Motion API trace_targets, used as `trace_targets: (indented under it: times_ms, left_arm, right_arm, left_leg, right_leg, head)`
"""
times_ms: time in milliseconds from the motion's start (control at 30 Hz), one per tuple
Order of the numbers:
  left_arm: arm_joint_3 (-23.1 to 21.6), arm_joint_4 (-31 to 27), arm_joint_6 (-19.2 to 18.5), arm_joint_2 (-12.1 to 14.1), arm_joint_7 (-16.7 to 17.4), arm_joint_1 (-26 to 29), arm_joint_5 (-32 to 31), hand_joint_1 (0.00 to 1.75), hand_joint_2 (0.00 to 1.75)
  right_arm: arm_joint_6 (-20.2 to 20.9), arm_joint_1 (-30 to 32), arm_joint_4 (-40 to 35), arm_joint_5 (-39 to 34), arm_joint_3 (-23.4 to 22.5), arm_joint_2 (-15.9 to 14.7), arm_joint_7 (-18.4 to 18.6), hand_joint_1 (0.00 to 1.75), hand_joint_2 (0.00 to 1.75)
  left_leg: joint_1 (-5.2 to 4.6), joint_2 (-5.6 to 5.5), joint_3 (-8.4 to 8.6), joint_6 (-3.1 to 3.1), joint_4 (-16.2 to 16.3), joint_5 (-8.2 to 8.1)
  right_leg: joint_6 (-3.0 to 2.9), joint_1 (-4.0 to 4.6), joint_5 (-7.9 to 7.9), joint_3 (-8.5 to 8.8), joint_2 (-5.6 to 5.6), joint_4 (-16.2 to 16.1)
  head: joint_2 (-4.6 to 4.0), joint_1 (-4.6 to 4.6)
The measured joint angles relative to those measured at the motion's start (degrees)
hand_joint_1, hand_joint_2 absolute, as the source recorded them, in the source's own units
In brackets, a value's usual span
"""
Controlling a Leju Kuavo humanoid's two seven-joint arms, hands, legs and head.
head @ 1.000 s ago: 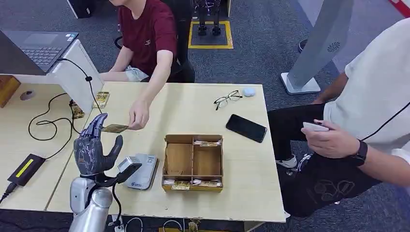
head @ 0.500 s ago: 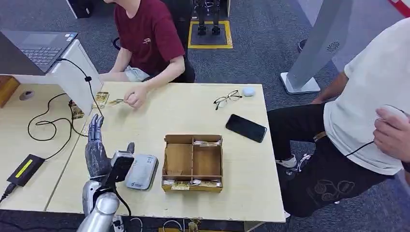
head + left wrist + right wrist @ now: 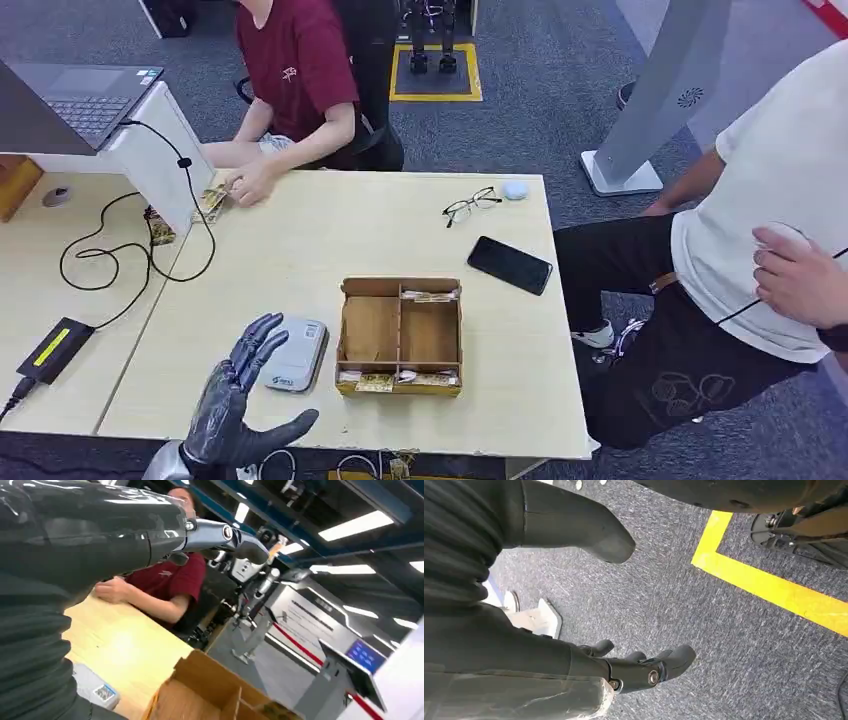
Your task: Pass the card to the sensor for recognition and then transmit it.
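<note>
Centrally, cardboard box [image 3: 401,335] with cards [image 3: 432,296] in narrow compartments.

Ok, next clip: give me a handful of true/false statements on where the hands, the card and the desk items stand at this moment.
1. The left hand holds a card. False: it hangs open near the table's front edge with nothing in it.
2. The card reader lies just left of the cardboard box. True.
3. The person in the red shirt has a hand on the cards at the table's far left corner. True.
4. The glasses lie inside the cardboard box. False: they rest on the table beyond it, near the phone.
5. The right hand rests on the table. False: it hangs above the carpeted floor, holding nothing.
</note>
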Motion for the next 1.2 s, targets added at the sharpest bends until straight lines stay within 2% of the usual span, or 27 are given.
trace_targets:
  times_ms: [200, 333, 400, 467, 633, 833, 1067, 1200]
  left_arm:
    - [-3.9, 0.68, 2.11, 1.31, 2.56, 0.0, -6.01, 0.0, 1.75]
    - [-6.83, 4.73, 7.27, 1.18, 6.47, -2.25, -18.88, 0.0, 1.75]
    - [-8.15, 6.86, 9.22, 1.1, 7.47, -3.32, -21.99, 0.0, 1.75]
    - [-9.42, 8.93, 11.04, 0.9, 8.24, -4.45, -22.85, 0.0, 1.75]
    - [-11.74, 12.42, 12.53, 0.53, 9.36, -6.06, -23.9, 0.0, 1.75]
    - [-14.46, 16.66, 17.25, -0.65, 13.27, -8.72, -30.22, 0.0, 1.75]
    - [-16.42, 20.57, 18.3, -3.3, 18.49, -11.6, -36.57, 0.0, 1.75]
    - [-16.84, 22.03, 18.32, -4.34, 19.47, -12.81, -38.11, 0.0, 1.75]
  right_arm:
    - [0.0, -0.12, 0.02, 0.09, 0.0, -0.22, 0.04, 0.0, 1.75]
    - [0.35, -0.48, 0.02, 0.42, 0.0, -0.37, 0.5, 0.0, 1.75]
    - [0.52, -0.66, 0.0, 0.42, 0.02, -0.46, 0.7, 0.0, 1.75]
    - [0.59, -0.76, 0.0, 0.39, 0.02, -0.5, 0.77, 0.0, 1.75]
    - [0.59, -0.9, 0.0, 0.42, 0.04, -0.57, 0.79, 0.0, 1.75]
    - [0.81, -1.04, -0.02, 1.27, 0.46, -0.63, 1.31, 0.0, 1.75]
    - [1.38, -1.12, -0.04, 1.27, 0.7, -0.66, 1.66, 0.0, 1.75]
    - [1.46, -1.14, -0.04, 1.31, 0.77, -0.68, 1.92, 0.0, 1.75]
  left_leg:
    - [0.0, -0.01, 0.03, 0.01, 0.0, 0.03]
    - [0.0, -0.02, 0.03, 0.03, 0.0, 0.05]
    - [0.0, -0.02, 0.03, 0.03, 0.0, 0.05]
    - [0.0, -0.03, 0.03, 0.03, 0.0, 0.05]
    - [0.0, -0.02, 0.03, 0.03, 0.0, 0.05]
    - [-0.01, -0.04, 0.02, 0.03, 0.0, 0.05]
    - [-0.01, -0.04, 0.03, 0.03, 0.01, 0.05]
    - [-0.01, -0.04, 0.03, 0.03, 0.01, 0.05]
  right_leg:
    - [0.01, 0.0, 0.04, 0.01, -0.01, 0.0]
    - [0.0, 0.0, 0.05, 0.03, 0.0, 0.0]
    - [0.0, 0.0, 0.05, 0.03, 0.0, 0.0]
    - [0.0, 0.0, 0.05, 0.03, -0.01, 0.0]
    - [0.0, 0.0, 0.04, 0.01, 0.0, 0.0]
    - [0.01, 0.0, 0.05, 0.03, -0.01, 0.0]
    - [0.01, 0.0, 0.06, 0.03, 0.0, 0.0]
    - [0.01, 0.0, 0.05, 0.02, 0.0, 0.01]
  head:
    - [0.0, 0.0]
    - [0.0, 0.0]
    - [0.0, 0.02]
    - [0.0, 0.02]
    - [0.0, 0.0]
    - [0.0, -0.02]
    - [0.0, 0.0]
    - [0.0, 0.02]
